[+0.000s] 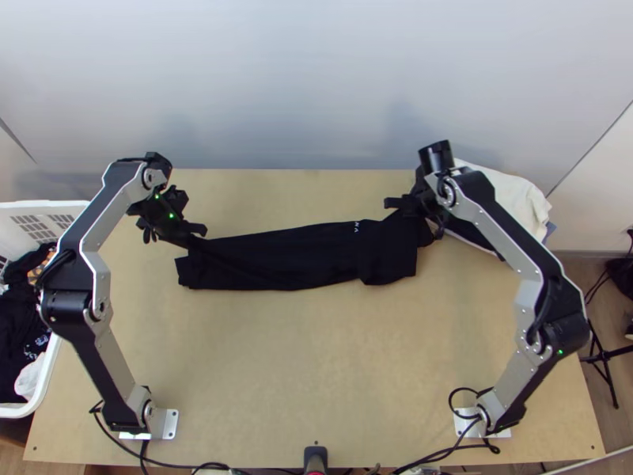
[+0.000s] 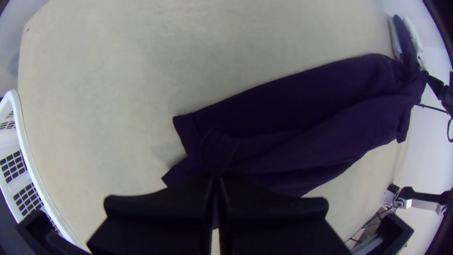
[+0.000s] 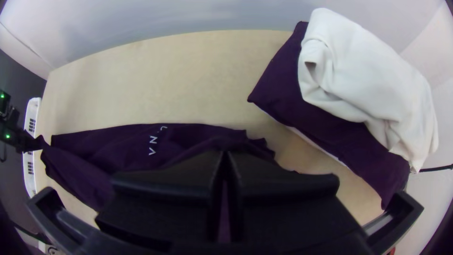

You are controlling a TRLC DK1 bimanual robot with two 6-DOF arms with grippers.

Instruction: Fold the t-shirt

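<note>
Two ends of the black T-shirt (image 1: 293,257) pinched, by left gripper (image 2: 216,177) and right gripper (image 3: 226,154); advise even tension, aligning edges before lowering.

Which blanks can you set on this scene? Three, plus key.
The left gripper and right gripper are both ____ on the long, black fabric t-shirt. The printed lettering on it is ____. The white plastic basket stands at the ____ arm's side of the light wooden table.

Missing words: shut; white; left.

T-shirt (image 1: 305,257) lies between basket (image 1: 39,209) and, apparently, clothes pile (image 1: 510,198).
</note>
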